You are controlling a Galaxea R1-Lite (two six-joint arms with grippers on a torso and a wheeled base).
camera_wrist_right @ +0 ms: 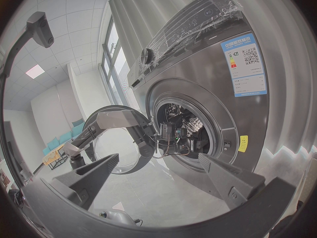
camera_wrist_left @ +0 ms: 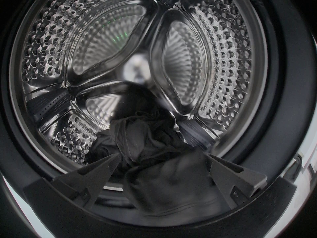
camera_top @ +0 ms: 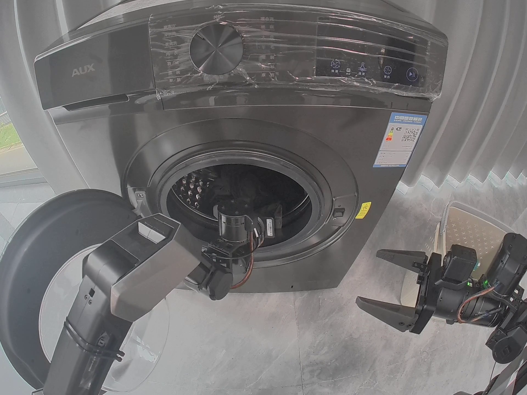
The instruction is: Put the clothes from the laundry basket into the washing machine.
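1. The grey front-loading washing machine [camera_top: 274, 127] stands on a pale marbled floor [camera_top: 274, 346] with its round door [camera_top: 49, 237] swung wide to the robot's left.
2. The left arm reaches through the opening. Its left gripper [camera_wrist_left: 163, 156] sits at the mouth of the steel drum [camera_wrist_left: 214, 66], fingers spread wide.
3. A heap of dark clothes [camera_wrist_left: 148, 142] lies at the bottom of the drum. Its near fold spills over the rubber door seal [camera_wrist_left: 290, 123] between the two open fingers, which do not pinch it.
4. The right gripper [camera_top: 368, 277] hangs low to the right of the machine, its claw wide and holding nothing.
5. The white perforated laundry basket [camera_top: 472, 229] stands just behind that claw, near the pale curtain [camera_top: 483, 83].
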